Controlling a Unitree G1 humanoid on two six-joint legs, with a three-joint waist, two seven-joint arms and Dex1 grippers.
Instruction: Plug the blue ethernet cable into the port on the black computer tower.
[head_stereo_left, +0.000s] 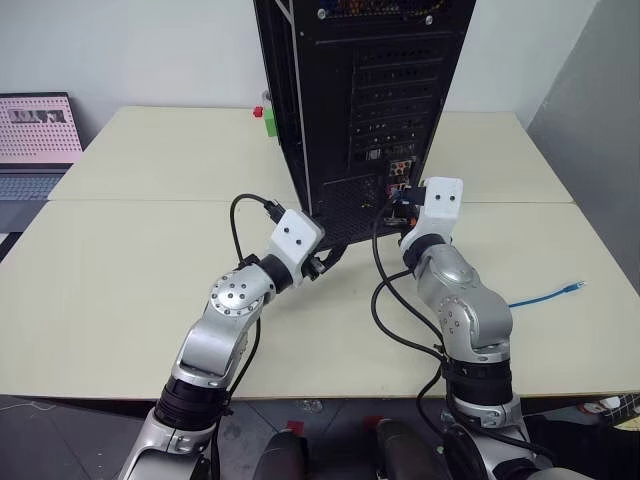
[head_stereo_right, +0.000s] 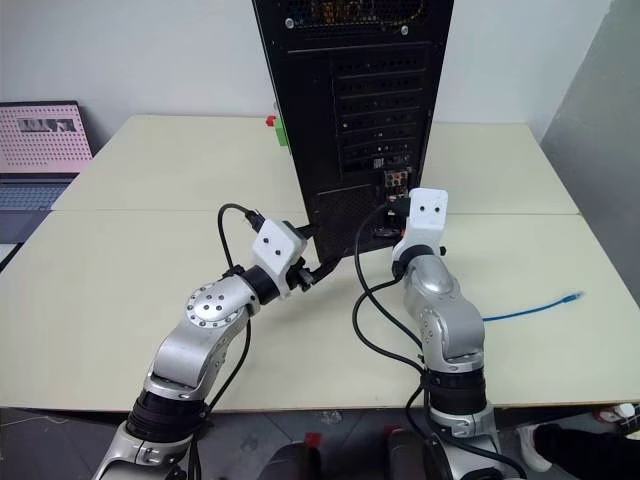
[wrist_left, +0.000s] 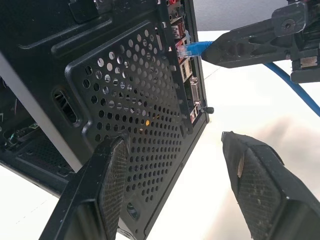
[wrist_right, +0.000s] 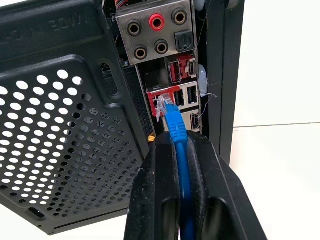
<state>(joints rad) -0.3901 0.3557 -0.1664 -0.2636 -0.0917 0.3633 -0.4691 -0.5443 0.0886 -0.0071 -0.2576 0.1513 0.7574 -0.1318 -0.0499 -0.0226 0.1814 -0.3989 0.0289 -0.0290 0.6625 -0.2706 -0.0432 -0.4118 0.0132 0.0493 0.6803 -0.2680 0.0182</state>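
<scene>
The tower (wrist_right: 65, 125) stood upright near the table's (head_stereo_left: 120, 300) far edge, a tall black metal case whose rear panel faced the robot: slotted covers above, a bulging perforated mesh vent low down, and a narrow strip of connectors beside it with round audio jacks, one red-ringed, over small rectangular metal-rimmed sockets. The table was pale, matte and flat, made of two slabs meeting at a seam.

The right gripper (wrist_right: 179, 150) had its two blunt black fingers pressed together on the cable (wrist_right: 176, 127), a thin, glossy, bright blue cord, pinching it just behind the clear plastic plug. The plug tip sat at the mouth of the port (wrist_right: 162, 97), a small square socket with red plastic around it; whether it was seated could not be told. The rest of the cord ran back past the arm, and its free end lay on the table near the right edge (head_stereo_left: 570, 289).

The left gripper (wrist_left: 175, 190) held its ribbed-padded fingers spread, empty, level in front of the mesh vent and close to it without touching.

A laptop (head_stereo_left: 35, 140) sat at the far left corner, well apart. Broad bare tabletop lay on both sides of the arms; room was tight only between the two grippers and the rear panel.
</scene>
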